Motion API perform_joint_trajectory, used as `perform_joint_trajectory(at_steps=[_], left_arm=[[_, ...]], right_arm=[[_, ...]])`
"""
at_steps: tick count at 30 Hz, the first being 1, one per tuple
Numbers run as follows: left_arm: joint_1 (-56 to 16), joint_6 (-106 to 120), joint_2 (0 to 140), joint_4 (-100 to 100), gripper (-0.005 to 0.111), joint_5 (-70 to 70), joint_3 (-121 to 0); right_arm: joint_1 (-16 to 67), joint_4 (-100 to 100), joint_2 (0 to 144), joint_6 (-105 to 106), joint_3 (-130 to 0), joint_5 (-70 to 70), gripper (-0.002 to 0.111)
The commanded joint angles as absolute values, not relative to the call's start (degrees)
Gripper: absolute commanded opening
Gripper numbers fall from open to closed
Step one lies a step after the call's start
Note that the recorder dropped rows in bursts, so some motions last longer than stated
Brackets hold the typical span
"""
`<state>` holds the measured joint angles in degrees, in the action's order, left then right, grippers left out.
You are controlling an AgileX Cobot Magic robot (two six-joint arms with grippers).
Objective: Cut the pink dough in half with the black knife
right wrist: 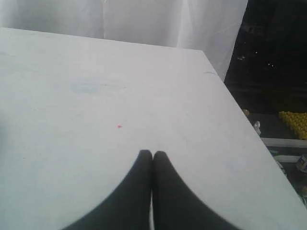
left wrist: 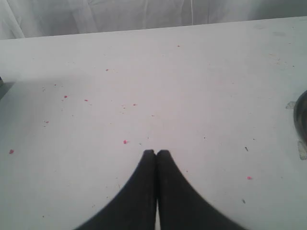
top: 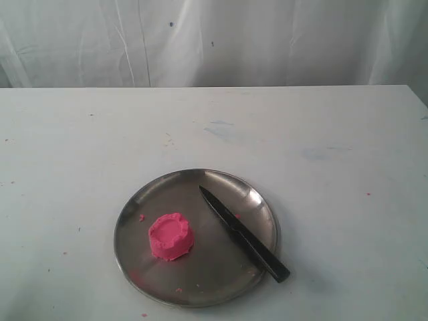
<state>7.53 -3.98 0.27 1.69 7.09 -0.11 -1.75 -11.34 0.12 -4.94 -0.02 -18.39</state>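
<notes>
The pink dough, a small round puck with a dented top, sits whole on the left part of a round steel plate. The black knife lies on the plate's right side, tip pointing toward the plate's far rim, handle end over the rim at the near right. Neither arm shows in the exterior view. My left gripper is shut with nothing between its fingers, above bare table. My right gripper is shut too, empty, over bare table near the table's edge.
The white table carries faint stains and tiny pink crumbs. A sliver of the plate's rim shows in the left wrist view. Beyond the table's edge in the right wrist view lies dark floor with yellow objects. White curtain hangs behind.
</notes>
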Motion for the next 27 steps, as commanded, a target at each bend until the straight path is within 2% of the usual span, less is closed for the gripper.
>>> perform_joint_trajectory(at_steps=[1, 13, 22, 27], left_arm=[[7.3, -4.0, 0.0, 1.7, 0.000, 7.0, 0.0], [7.3, -4.0, 0.0, 1.7, 0.000, 7.0, 0.0], [7.3, -4.0, 0.0, 1.7, 0.000, 7.0, 0.0], [7.3, -4.0, 0.0, 1.7, 0.000, 7.0, 0.0]], right_arm=[[-1.7, -12.5, 0.0, -4.6, 0.0, -20.0, 0.000], [-1.7, -12.7, 0.0, -4.6, 0.0, -20.1, 0.000], [-1.7, -12.9, 0.0, -4.6, 0.0, -8.8, 0.000], [-1.7, -12.9, 0.0, -4.6, 0.0, -7.2, 0.000]])
